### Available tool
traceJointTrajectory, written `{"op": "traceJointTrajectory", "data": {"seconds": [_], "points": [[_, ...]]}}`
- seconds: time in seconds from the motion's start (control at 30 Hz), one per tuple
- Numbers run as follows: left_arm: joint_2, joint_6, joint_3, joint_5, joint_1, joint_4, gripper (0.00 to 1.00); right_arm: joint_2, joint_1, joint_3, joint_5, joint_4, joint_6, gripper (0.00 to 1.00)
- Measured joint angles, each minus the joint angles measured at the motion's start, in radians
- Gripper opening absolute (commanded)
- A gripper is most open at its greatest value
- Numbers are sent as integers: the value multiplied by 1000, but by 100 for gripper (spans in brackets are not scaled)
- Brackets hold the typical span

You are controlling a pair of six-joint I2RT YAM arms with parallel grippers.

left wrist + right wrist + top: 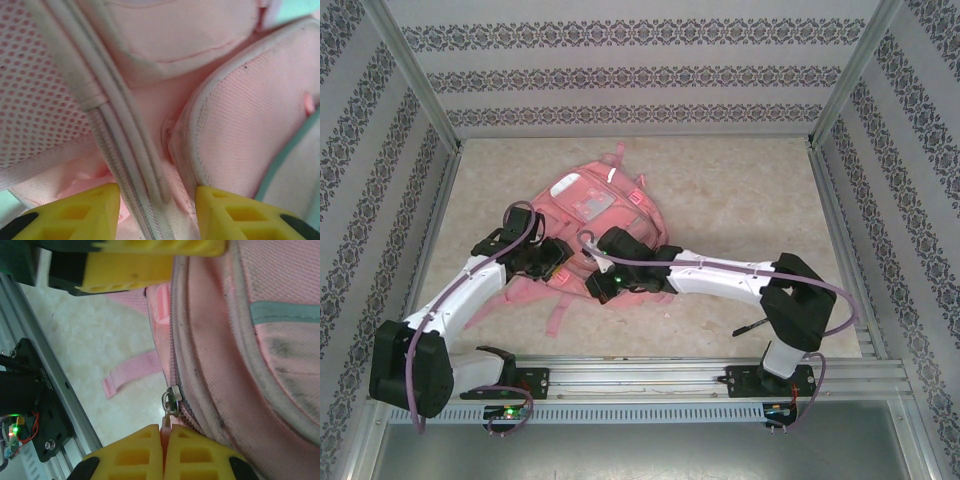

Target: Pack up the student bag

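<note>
The student bag [588, 205], a pink backpack, lies in the middle of the table. In the top view both grippers work at its near end. My left gripper [157, 200] has its yellow fingers [92, 210] closing on a fold of the bag's fabric with zip tape and white piping [125, 165]; it sits at the bag's near left [548, 262]. My right gripper [165, 429] is shut on the pink pull tab [164, 426] of the zip slider [172, 399], at the bag's near edge [607, 282]. The left gripper's fingers [150, 262] show at the top of the right wrist view.
A loose pink strap [131, 372] lies on the marble-patterned table [740, 200] beside the zip. The metal rail [650, 375] with the arm bases runs along the near edge. Patterned walls [620, 70] close in the back and sides.
</note>
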Motion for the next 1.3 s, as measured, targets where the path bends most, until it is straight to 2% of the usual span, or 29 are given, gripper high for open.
{"op": "traceJointTrajectory", "data": {"seconds": [0.07, 0.23, 0.43, 0.67, 0.8, 0.9, 0.97, 1.07, 1.2, 1.27, 1.3], "points": [[31, -20, -21, -17, -8, 28, 1, 24, 9, 14, 6, -8, 0, 0], [55, 31, -34, -35, -6, 42, 0, 32, 16, 16, 49, -48, -29, 0], [47, 207, 6, -32, 51, 18, 0, -23, 4, -17, 174, -182, -106, 0], [64, 449, 74, 35, 109, -27, 0, -120, -143, -100, 272, -257, -114, 0], [206, 541, 192, 106, 184, -89, 0, -134, -158, -98, 269, -235, -113, 0], [363, 576, 335, 183, 252, -129, 5, -128, -109, -60, 270, -214, -113, 0], [453, 598, 423, 206, 276, -133, 16, -104, -63, -8, 261, -201, -109, 0], [525, 603, 517, 204, 286, -132, 19, -32, -15, 77, 224, -190, -93, 0], [513, 603, 540, 165, 289, -139, 21, 74, 16, 182, 168, -181, -75, 0], [448, 604, 488, 114, 290, -147, 36, 103, 23, 206, 143, -171, -71, 0], [396, 599, 445, 91, 293, -159, 39, 109, 23, 208, 134, -167, -69, 0]]}}
